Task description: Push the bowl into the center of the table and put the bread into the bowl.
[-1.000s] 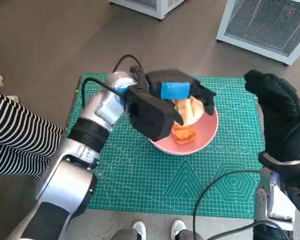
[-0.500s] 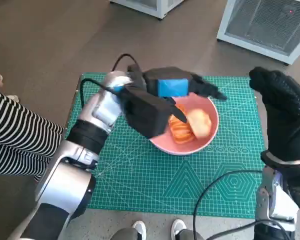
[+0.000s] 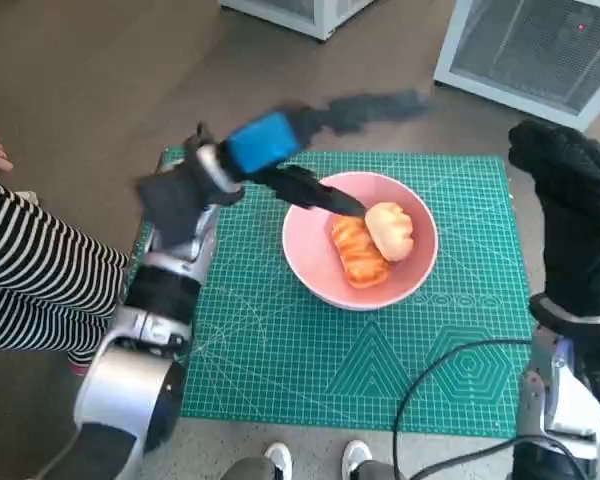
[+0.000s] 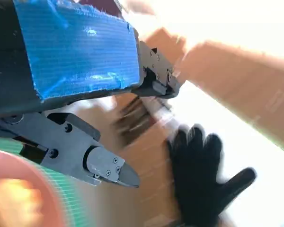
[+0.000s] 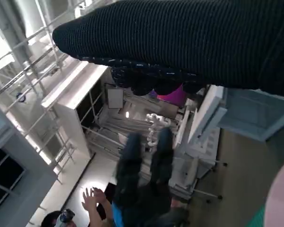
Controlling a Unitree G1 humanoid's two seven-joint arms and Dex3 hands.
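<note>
The pink bowl (image 3: pixel 315 265) stands on the green mat (image 3: pixel 280 340), slightly back of its middle. Two breads lie in it: an orange ridged piece (image 3: pixel 358 252) and a pale bun (image 3: pixel 391 230). My left hand (image 3: pixel 280 150) hangs blurred above the bowl's far left side, fingers spread, holding nothing. The left wrist view shows its blue-taped back (image 4: pixel 80 52), its empty black fingers (image 4: pixel 71 149) and the bowl's rim (image 4: pixel 47 189). My right hand (image 3: pixel 572 215) is raised at the mat's right edge; its gloved fingers (image 4: pixel 199 175) are spread and empty.
A person in striped trousers (image 3: pixel 30 280) sits at the left. White mesh-fronted cabinets (image 3: pixel 540 50) stand on the floor behind. A black cable (image 3: pixel 450 370) loops over the mat's front right corner. Shoes (image 3: pixel 310 460) show at the front edge.
My left hand let the pale bun drop into the bowl, then rose and swung back to the left, clear of it. The right hand hardly moved.
</note>
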